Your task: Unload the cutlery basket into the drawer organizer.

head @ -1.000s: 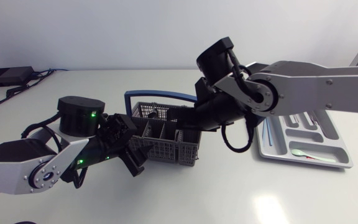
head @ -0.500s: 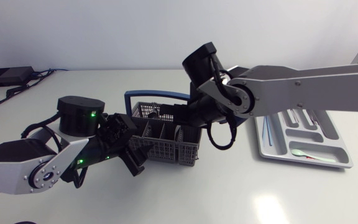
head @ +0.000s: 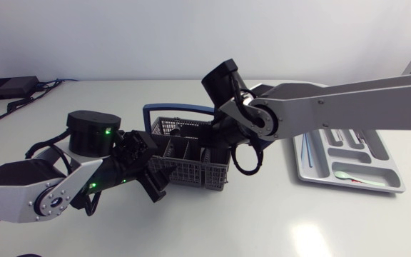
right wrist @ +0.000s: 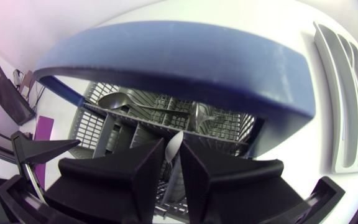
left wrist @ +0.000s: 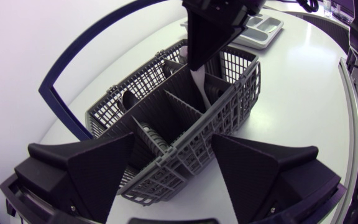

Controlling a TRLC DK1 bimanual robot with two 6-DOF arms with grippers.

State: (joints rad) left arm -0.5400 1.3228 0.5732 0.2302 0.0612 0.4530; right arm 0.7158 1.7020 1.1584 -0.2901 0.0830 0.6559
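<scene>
The grey cutlery basket [head: 191, 163] with a blue hoop handle [head: 177, 108] stands mid-table. My left gripper [head: 148, 161] straddles its left end, one broad finger [left wrist: 98, 168] against each side wall, holding it. From the right, my right gripper [head: 216, 139] reaches down into a front compartment. In the right wrist view its fingers [right wrist: 142, 174] stand almost together on a white spoon [right wrist: 173, 146] upright between them. A metal spoon [right wrist: 118, 99] and other cutlery lie deeper in the basket [right wrist: 229, 127]. The grey drawer organizer [head: 302, 173] is at the right.
The organizer holds a pale green spoon [head: 348, 175] in its front slot and some cutlery in other slots. A black box [head: 6, 87] with cables lies at the table's back left corner. Bare table lies in front of the basket.
My right arm has swung left and lowered its gripper into the basket, and its fingers have come together around the white spoon. The left arm and basket have not moved.
</scene>
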